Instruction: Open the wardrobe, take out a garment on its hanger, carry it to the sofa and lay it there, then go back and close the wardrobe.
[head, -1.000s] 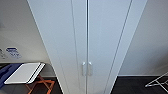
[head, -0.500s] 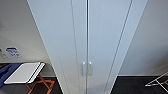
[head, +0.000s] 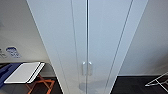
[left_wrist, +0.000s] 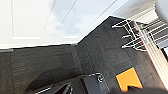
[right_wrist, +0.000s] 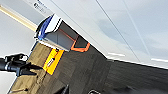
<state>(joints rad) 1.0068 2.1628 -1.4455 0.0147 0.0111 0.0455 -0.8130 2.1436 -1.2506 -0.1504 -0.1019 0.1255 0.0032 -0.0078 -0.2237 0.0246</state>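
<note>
You face the wardrobe straight on, its two doors shut and meeting at a seam that runs up the middle of the head view. Its long axis stands upright, and the two slim handles sit side by side at the seam, low in that view, also upright.

On your left side, beside the wardrobe, a white board rests on an orange crossed frame; on your right side, a white wire rack stands on the dark floor, apart from the wardrobe. Bare floor lies between the rack and the wardrobe's foot.

The left wrist view gives you the wardrobe's bottom edge meeting the dark carpet, the wire rack close up, and an orange patch on the floor. The right wrist view shows the white board and orange frame from the side, and a yellow strip on the floor.

You cannot tell from any view whether either gripper's fingers are apart or together.
</note>
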